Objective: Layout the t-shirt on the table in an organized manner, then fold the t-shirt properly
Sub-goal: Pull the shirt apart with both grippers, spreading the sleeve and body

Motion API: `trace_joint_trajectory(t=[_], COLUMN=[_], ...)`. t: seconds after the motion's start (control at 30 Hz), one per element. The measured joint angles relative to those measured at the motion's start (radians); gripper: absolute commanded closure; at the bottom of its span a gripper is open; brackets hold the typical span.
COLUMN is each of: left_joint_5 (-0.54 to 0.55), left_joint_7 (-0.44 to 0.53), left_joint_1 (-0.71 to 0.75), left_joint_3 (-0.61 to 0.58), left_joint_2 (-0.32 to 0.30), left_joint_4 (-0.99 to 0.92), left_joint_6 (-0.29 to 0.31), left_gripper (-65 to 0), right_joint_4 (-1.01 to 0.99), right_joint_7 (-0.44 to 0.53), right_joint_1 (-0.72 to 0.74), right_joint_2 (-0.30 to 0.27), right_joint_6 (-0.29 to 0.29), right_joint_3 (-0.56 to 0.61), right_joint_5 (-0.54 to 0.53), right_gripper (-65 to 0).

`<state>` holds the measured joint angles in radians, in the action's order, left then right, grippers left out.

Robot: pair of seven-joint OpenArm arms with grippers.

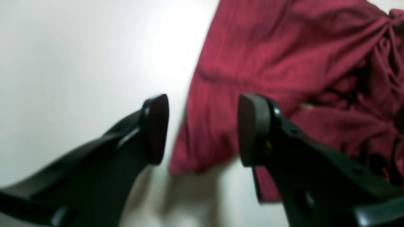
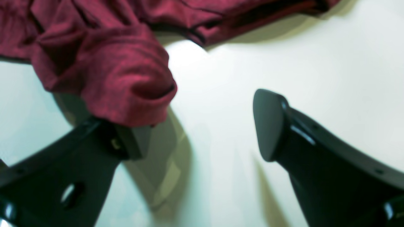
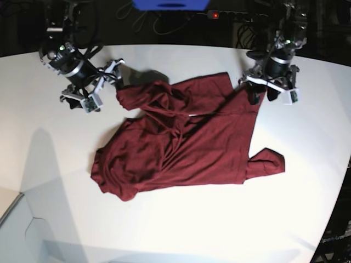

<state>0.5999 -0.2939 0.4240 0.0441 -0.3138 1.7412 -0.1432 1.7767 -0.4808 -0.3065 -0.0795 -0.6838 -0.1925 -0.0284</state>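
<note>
The dark maroon t-shirt lies rumpled in the middle of the white table, with one sleeve reaching toward each arm. In the left wrist view my left gripper is open. The t-shirt's edge lies on the table beyond the gap, touching neither pad. In the base view the left gripper hovers at the t-shirt's upper right corner. My right gripper is wide open over the table. A sleeve cuff drapes over its left fingertip, and the right finger is bare. In the base view the right gripper is at the upper left sleeve.
The table's curved far edge runs behind both arm bases, with dark equipment and cables beyond it. A lower sleeve folds out at the t-shirt's right side. White tabletop surrounds the cloth on all sides.
</note>
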Motion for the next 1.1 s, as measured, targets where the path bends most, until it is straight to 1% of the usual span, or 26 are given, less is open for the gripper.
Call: trace_joint_trajectory(t=[0.17,0.37,0.43,0.5,0.57,0.63,0.67,0.77,0.83,0.9,0.97,1.0,1.1], left_joint_5=[-0.002,0.001,0.000,-0.008,-0.003,-0.012,-0.010,-0.010,-0.011,-0.011,-0.011,-0.011,-0.015], left_joint_7=[-0.003,0.003,0.003,0.002,0.004,0.009,0.010,-0.009,-0.007,0.018,0.032,0.042,0.072], left_joint_1=[-0.060,-0.135,-0.140,-0.160,-0.200,-0.229,-0.234,-0.235,-0.233,-0.235,-0.243,-0.247,-0.286], left_joint_3=[0.006,0.003,0.004,0.005,-0.003,-0.005,-0.016,-0.043,-0.074,-0.099,-0.119,-0.119,-0.117], left_joint_2=[-0.002,0.013,0.027,0.057,0.080,0.112,0.126,0.149,0.148,0.153,0.163,0.166,0.164], left_joint_4=[0.077,0.087,0.084,0.069,0.006,-0.073,-0.110,-0.202,-0.235,-0.251,-0.268,-0.285,-0.347], left_joint_6=[-0.002,0.000,0.000,-0.003,0.010,0.000,-0.008,-0.002,-0.008,-0.011,-0.005,0.011,0.016], left_gripper=[-33.7,-33.7,-33.7,-33.7,-33.7,-33.7,-33.7,-33.7,-33.7,-33.7,-33.7,-33.7,-33.7], right_joint_4=[0.000,-0.002,-0.002,-0.002,-0.002,-0.002,-0.002,-0.002,-0.004,-0.004,-0.004,-0.004,-0.004], right_joint_7=[-0.001,-0.001,0.005,0.006,0.005,-0.005,0.002,0.012,0.002,0.009,0.011,0.014,0.006], right_joint_1=[-0.023,-0.021,-0.021,-0.020,-0.024,-0.030,-0.037,-0.058,-0.063,-0.060,-0.056,-0.057,-0.058], right_joint_2=[0.002,-0.001,0.001,0.003,0.005,0.005,0.004,0.005,0.005,-0.003,-0.027,-0.037,-0.060], right_joint_6=[0.000,0.000,0.000,0.000,0.000,0.000,0.000,-0.004,-0.004,-0.004,-0.003,-0.003,-0.004], right_joint_3=[-0.083,-0.183,-0.211,-0.241,-0.241,-0.208,-0.192,-0.182,-0.187,-0.186,-0.182,-0.182,-0.179], right_joint_5=[0.003,0.001,0.001,0.002,0.002,0.005,0.001,-0.006,-0.002,-0.003,-0.003,-0.003,-0.003], right_gripper=[-49.8,-49.8,-49.7,-49.7,-50.0,-50.2,-50.2,-50.2,-50.6,-52.6,-55.6,-56.9,-58.6])
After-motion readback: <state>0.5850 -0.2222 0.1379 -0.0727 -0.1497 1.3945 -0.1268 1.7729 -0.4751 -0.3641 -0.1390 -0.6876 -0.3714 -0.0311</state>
